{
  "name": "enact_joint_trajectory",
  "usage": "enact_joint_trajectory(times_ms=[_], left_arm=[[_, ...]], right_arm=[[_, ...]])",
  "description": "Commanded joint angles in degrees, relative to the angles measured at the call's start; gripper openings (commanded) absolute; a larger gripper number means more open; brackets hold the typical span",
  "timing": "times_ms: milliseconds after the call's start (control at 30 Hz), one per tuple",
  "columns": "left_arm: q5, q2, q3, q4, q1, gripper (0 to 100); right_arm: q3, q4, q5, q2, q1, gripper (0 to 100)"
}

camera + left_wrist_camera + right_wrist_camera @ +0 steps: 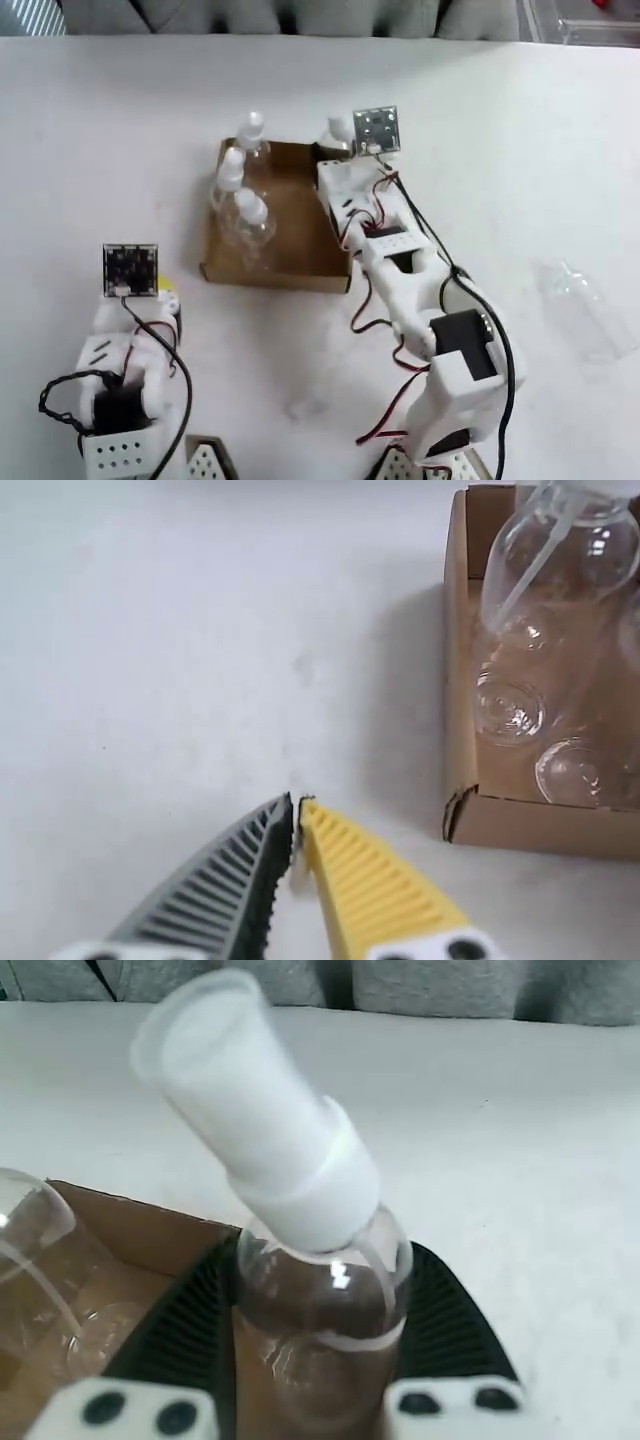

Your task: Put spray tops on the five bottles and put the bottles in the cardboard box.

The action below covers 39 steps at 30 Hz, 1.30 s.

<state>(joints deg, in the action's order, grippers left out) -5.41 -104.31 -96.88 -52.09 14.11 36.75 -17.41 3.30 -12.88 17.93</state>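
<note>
At the far corner of the cardboard box, your right gripper clamps a capped bottle, likely next lowered beside three others; left gripper closed, empty

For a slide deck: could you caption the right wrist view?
Right gripper grips a spray-topped bottle at a corner of the box.

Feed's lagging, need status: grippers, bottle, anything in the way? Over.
Left gripper shut, empty, beside cardboard box. Right gripper shut on capped bottle at box's far corner. Three bottles inside, opposite side, likely no obstruction. Last bottle lying on table.
</note>
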Motion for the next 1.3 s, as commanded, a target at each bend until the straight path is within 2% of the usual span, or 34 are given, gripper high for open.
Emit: enact_joint_trajectory(times_ms=[0,467,567,733,1067,1267], left_arm=[[-0.5,-0.2,-0.1,1.1,-0.8,2],[-0.5,-0.2,-0.1,1.8,-0.8,2],[-0.5,-0.2,-0.1,1.8,-0.8,2],[-0.5,-0.2,-0.1,1.8,-0.8,2],[-0.5,-0.2,-0.1,1.7,-0.8,2],[-0.5,-0.2,-0.1,1.7,-0.8,2]], right_arm=[[0.5,-0.2,-0.5,1.1,0.0,1.8],[0.7,-0.3,-0.5,1.6,-0.3,1.9],[4.6,-5.0,-0.9,4.2,-0.3,1.9],[10.7,-14.1,-8.2,5.8,1.5,1.8],[10.0,-11.3,-7.6,5.8,2.0,2.0],[10.1,-11.1,-7.6,5.8,2.0,15.1]])
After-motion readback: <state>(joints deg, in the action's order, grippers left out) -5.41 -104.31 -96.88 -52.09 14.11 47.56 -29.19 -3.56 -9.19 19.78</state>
